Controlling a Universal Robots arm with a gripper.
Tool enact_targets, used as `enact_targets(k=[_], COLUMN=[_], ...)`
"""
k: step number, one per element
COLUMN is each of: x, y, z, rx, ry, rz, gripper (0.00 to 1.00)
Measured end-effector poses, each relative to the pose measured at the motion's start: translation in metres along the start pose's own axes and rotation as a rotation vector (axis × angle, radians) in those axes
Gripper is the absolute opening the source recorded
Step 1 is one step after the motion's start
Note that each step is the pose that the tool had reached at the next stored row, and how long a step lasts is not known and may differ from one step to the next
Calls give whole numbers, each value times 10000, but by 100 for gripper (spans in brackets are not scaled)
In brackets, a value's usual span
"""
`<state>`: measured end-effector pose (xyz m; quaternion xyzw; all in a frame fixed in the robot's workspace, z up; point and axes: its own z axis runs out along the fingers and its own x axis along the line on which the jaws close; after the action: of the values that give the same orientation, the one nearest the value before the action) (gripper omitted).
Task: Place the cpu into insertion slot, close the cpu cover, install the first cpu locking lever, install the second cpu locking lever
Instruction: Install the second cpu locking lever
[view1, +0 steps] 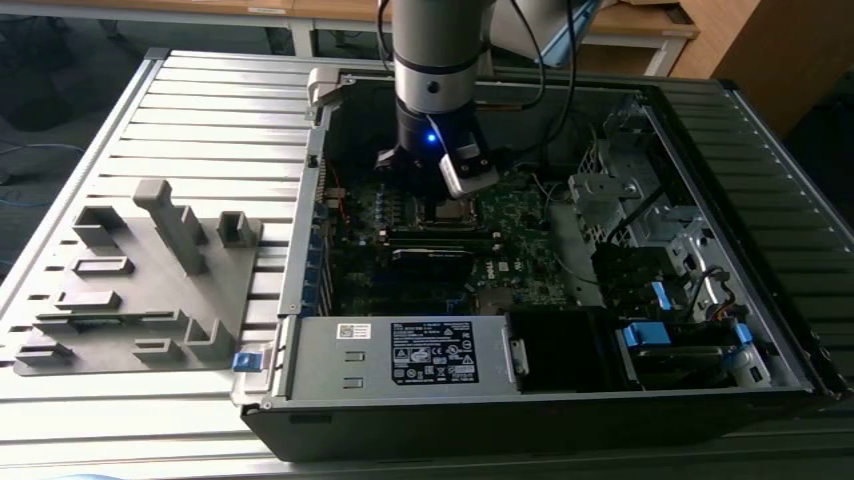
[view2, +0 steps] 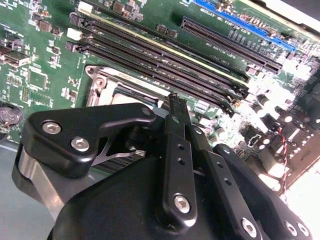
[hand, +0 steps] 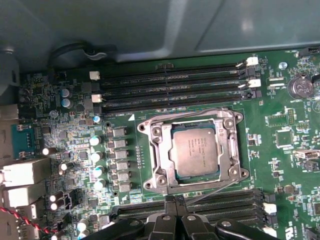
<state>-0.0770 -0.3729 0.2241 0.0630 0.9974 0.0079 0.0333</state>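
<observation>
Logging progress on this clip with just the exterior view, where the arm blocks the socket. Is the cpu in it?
Observer: Yes. In the first wrist view the cpu lies flat inside the insertion slot.
Operator: And the cpu cover?
Observer: The cpu cover looks lowered around the chip, its window showing the metal top.
Operator: Where is the hand?
Observer: The hand sits just outside one edge of the slot, where a thin metal lever slants toward it.
</observation>
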Motion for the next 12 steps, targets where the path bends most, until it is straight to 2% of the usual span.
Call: enact_targets(k=[12], x=[30], y=[-4], z=[18], rx=[2], ry=[1], rz=[0], gripper=[11])
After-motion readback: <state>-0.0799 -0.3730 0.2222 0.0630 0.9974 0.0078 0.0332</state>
